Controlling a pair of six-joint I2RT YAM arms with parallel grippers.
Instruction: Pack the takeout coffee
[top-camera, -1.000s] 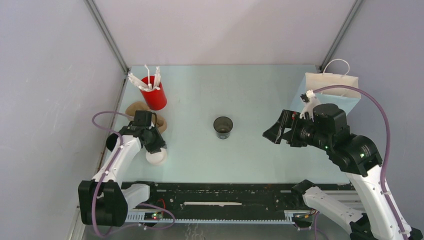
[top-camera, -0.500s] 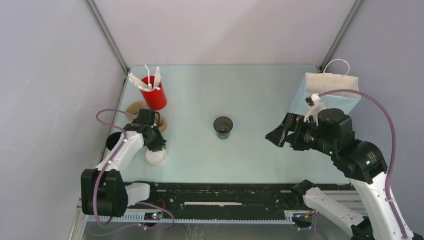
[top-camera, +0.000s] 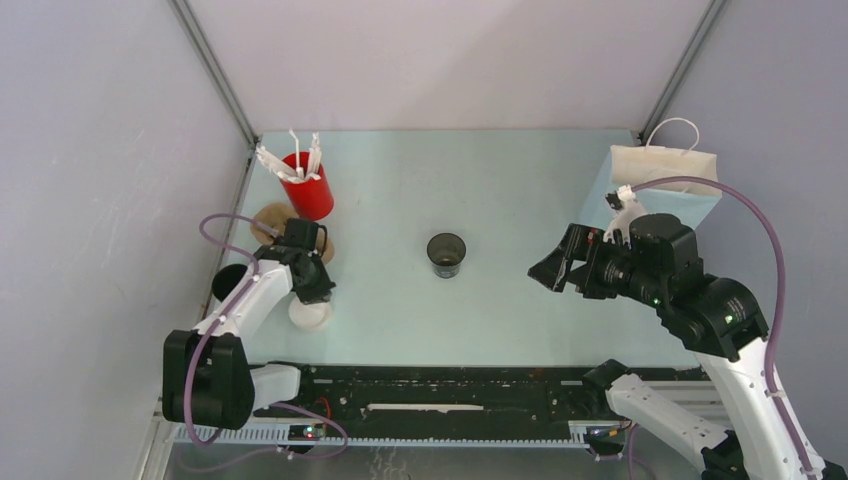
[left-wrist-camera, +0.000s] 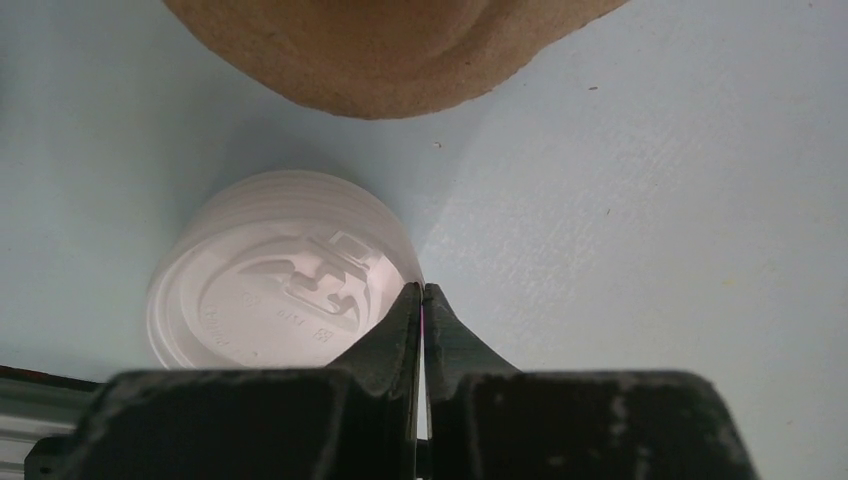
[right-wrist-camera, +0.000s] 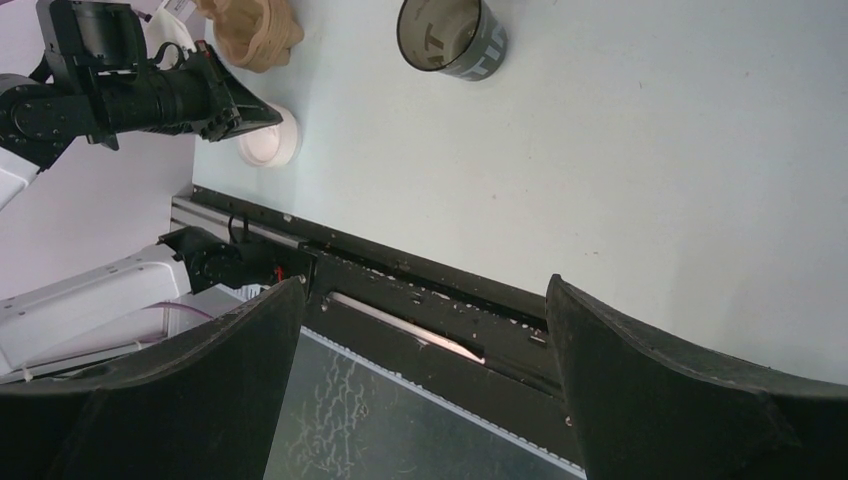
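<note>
The takeout coffee's black cup (top-camera: 446, 254) stands open-topped and upright at mid-table, also showing at the top of the right wrist view (right-wrist-camera: 450, 35). Its round white lid (top-camera: 309, 314) lies apart from it, flat on the table at the near left. My left gripper (top-camera: 318, 294) is down at the lid's right edge. In the left wrist view its jaws (left-wrist-camera: 422, 290) are pinched together at the rim of the lid (left-wrist-camera: 270, 290). My right gripper (top-camera: 548, 270) hovers right of the cup, jaws wide and empty (right-wrist-camera: 425, 285).
A brown pulp cup tray (top-camera: 275, 222) lies just behind the lid (left-wrist-camera: 390, 50). A red cup with white cutlery (top-camera: 308, 190) stands at the back left. A white paper bag (top-camera: 665, 175) stands at the back right. The black rail (top-camera: 450, 390) runs along the near edge.
The left gripper's jaws have closed at the lid's rim and the arm shifted slightly right. The right arm pulled back a little to the right, then held.
</note>
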